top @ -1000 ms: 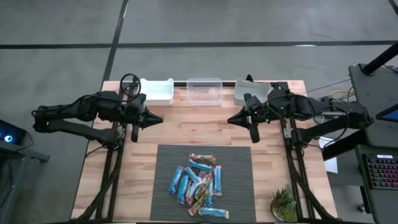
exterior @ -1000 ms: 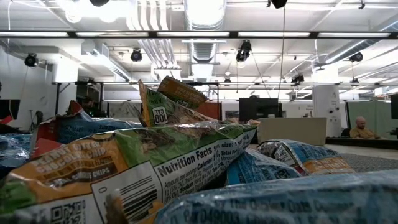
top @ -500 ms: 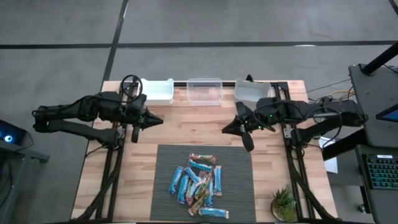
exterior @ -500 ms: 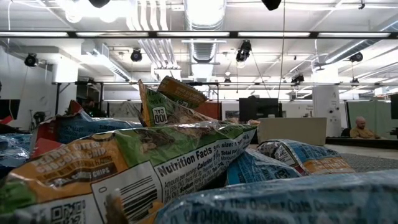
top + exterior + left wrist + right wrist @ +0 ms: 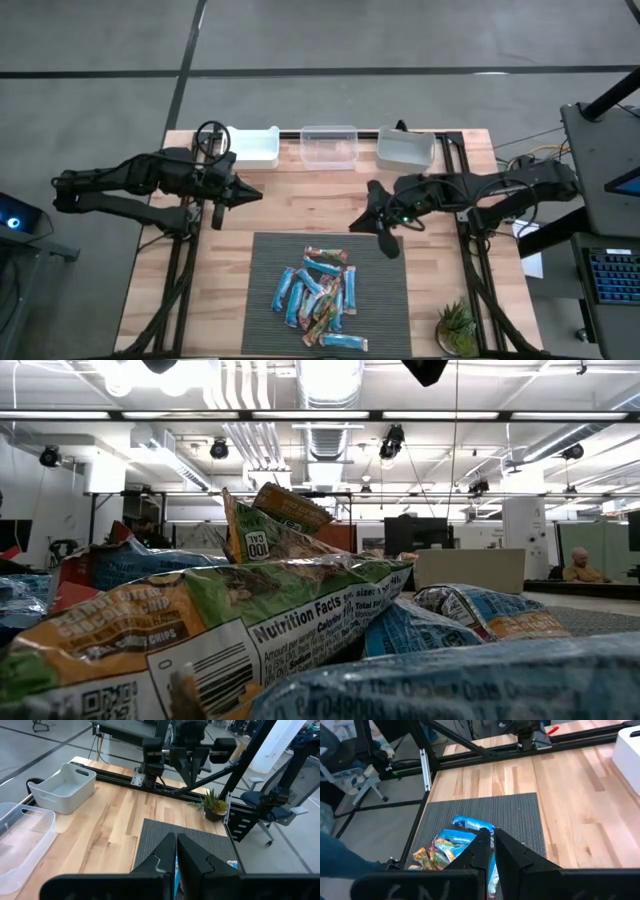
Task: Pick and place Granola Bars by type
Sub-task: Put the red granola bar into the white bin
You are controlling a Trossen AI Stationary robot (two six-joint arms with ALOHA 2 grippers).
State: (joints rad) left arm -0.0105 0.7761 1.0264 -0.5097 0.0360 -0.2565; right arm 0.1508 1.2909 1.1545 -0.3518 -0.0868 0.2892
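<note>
- High view, from the left: the left pincer (image 5: 255,193) hangs closed and empty over bare desk (image 5: 300,200) wood, near the white bin (image 5: 252,146).
- Granola Bars (image 5: 318,297) lie heaped (blue ones mostly) on the grey mat (image 5: 385,300), at the desk's front middle.
- Right pincer (image 5: 357,226), fingers pressed together and empty, hovers just beside the mat's far right corner.
</note>
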